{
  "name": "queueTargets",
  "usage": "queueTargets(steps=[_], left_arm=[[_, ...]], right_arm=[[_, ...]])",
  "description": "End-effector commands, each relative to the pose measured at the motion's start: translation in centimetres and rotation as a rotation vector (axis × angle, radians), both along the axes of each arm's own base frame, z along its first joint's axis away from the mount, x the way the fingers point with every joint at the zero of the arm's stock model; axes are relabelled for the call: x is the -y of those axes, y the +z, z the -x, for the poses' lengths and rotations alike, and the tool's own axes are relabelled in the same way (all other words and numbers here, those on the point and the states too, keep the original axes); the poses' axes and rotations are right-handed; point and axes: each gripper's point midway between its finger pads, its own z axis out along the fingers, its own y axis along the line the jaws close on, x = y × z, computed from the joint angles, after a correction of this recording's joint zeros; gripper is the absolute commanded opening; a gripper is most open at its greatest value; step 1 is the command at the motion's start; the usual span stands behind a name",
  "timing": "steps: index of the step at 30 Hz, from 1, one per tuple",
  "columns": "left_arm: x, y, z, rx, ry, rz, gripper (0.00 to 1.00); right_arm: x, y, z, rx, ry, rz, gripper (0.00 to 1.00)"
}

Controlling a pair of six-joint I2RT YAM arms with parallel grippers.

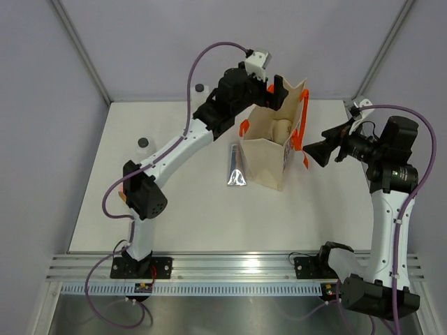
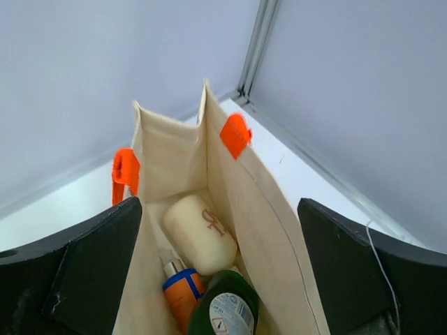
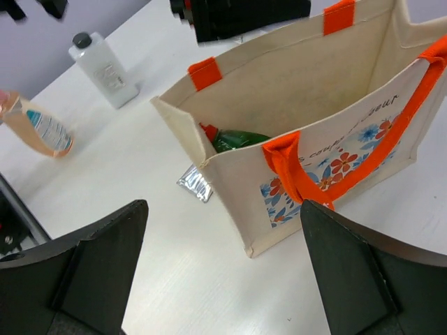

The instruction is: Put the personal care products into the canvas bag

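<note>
Standing boxy, the canvas bag (image 2: 260,230) holds a rounded cream bottle (image 2: 199,235).

Canvas bag (image 1: 269,157): one, with two orange handles (image 3: 307,181). Inside it, by the left wrist view, three bottles: one cream bottle (image 2: 199,234), one orange silver-capped bottle (image 2: 183,293), one dark green bottle (image 2: 227,307). Out on the table (image 1: 209,223), top view: two clear black-capped bottles (image 1: 143,144), one at the bag's 9 o'clock and one at its 10 o'clock; one silver tube (image 1: 236,171) just beside the bag at 8 o'clock; one peach bottle (image 3: 38,125) farther out at 8 o'clock; tally seven products, six bottles and one tube.
</note>
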Motion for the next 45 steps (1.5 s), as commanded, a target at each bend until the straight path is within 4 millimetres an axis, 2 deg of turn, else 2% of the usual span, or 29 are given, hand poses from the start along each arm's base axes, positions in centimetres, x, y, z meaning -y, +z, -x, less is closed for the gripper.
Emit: queueTargets(steps=[1,5,8,9,10,12,13,15,16,17,19,20,21,22,23,24,25,26,28,29,32,33,34,36,37,41,43,44,45], left_arm=[[-3.5,9.8,3.5,0.146,-0.023,0.1,0.99],[-6.4,10.3,5.6,0.158,0.003,0.079,0.99],[-9.4,9.7,8.0,0.138,0.031,0.026,0.99],[-11.1,9.5,8.1,0.129,0.09,0.008,0.99],[-13.2,9.5,9.8,0.124,0.11,-0.005,0.99],[-16.5,8.0,11.4,0.08,0.185,-0.047,0.99],[-18.8,7.0,13.7,0.052,0.207,-0.037,0.99],[-21.8,4.7,15.7,0.001,0.266,-0.044,0.99],[-22.9,3.8,16.9,-0.035,0.282,-0.014,0.99],[-25.2,2.0,18.9,-0.052,0.306,-0.011,0.99],[-27.1,0.0,20.9,-0.097,0.333,0.023,0.99],[-28.3,-3.1,21.7,-0.146,0.358,-0.021,0.99],[-30.0,-2.5,23.1,-0.124,0.379,0.029,0.99],[-30.7,-3.1,23.8,-0.142,0.394,0.053,0.99],[-31.6,-4.1,24.5,-0.159,0.411,0.048,0.99],[-32.7,-4.8,25.4,-0.157,0.425,0.075,0.99],[-33.2,-5.6,26.0,-0.18,0.438,0.085,0.99],[-33.6,-6.1,26.4,-0.187,0.444,0.096,0.99],[-34.2,-6.9,27.2,-0.192,0.442,0.124,0.99],[-34.2,-7.1,27.4,-0.193,0.435,0.128,0.99],[-33.9,-7.6,27.7,-0.195,0.407,0.119,0.99],[-33.8,-7.7,27.7,-0.198,0.403,0.114,0.99],[-33.6,-7.8,27.6,-0.203,0.399,0.108,0.99],[-33.3,-8.1,27.7,-0.217,0.386,0.103,0.99],[-33.2,-8.4,27.6,-0.223,0.384,0.103,0.99],[-33.0,-9.0,27.8,-0.237,0.375,0.115,0.99],[-33.1,-9.1,27.9,-0.24,0.378,0.122,0.99],[-33.2,-9.2,27.9,-0.239,0.381,0.125,0.99],[-33.3,-9.0,28.1,-0.233,0.382,0.132,0.99]], right_arm=[[-1.4,1.8,1.9,0.066,0.152,0.041,0.99],[-3.1,2.3,2.5,0.066,0.265,0.082,0.99],[-5.9,2.0,3.3,0.061,0.373,0.164,0.98],[-8.1,1.9,4.2,0.065,0.445,0.209,0.97],[-9.0,1.3,4.3,0.038,0.462,0.227,0.97],[-10.4,-0.6,3.1,-0.047,0.42,0.28,0.93],[-12.6,-1.0,3.6,-0.042,0.466,0.301,0.91],[-14.1,-2.9,1.4,-0.079,0.365,0.363,0.91],[-16.2,-3.5,2.1,-0.078,0.388,0.39,0.91],[-17.5,-5.0,1.1,-0.114,0.366,0.419,0.91],[-19.3,-5.1,-0.4,-0.146,0.281,0.41,0.91],[-21.2,-6.9,-1.0,-0.2,0.281,0.425,0.9],[-22.0,-6.2,-2.0,-0.206,0.232,0.408,0.9],[-22.9,-6.7,-2.6,-0.219,0.218,0.418,0.91],[-24.3,-8.8,-3.3,-0.255,0.208,0.449,0.92],[-24.8,-8.5,-4.3,-0.258,0.159,0.435,0.92],[-25.6,-9.3,-4.9,-0.274,0.155,0.43,0.93],[-26.5,-11.4,-5.7,-0.316,0.137,0.443,0.93],[-27.1,-12.6,-7.3,-0.355,0.034,0.433,0.93],[-27.0,-14.4,-8.8,-0.368,-0.052,0.46,0.94],[-26.8,-17.3,-11.2,-0.396,-0.205,0.473,0.96],[-26.7,-17.8,-11.8,-0.397,-0.248,0.467,0.98],[-26.8,-19.4,-12.3,-0.415,-0.268,0.49,0.99],[-26.4,-20.2,-13.3,-0.411,-0.34,0.503,0.99],[-26.6,-22.0,-13.6,-0.43,-0.347,0.535,1.0],[-26.6,-21.9,-14.0,-0.366,-0.319,0.597,0.96],[-27.4,-19.5,-14.6,-0.234,-0.289,0.587,0.97],[-27.3,-17.5,-14.0,-0.174,-0.28,0.574,0.99],[-27.8,-15.5,-14.3,-0.097,-0.252,0.57,0.99]])
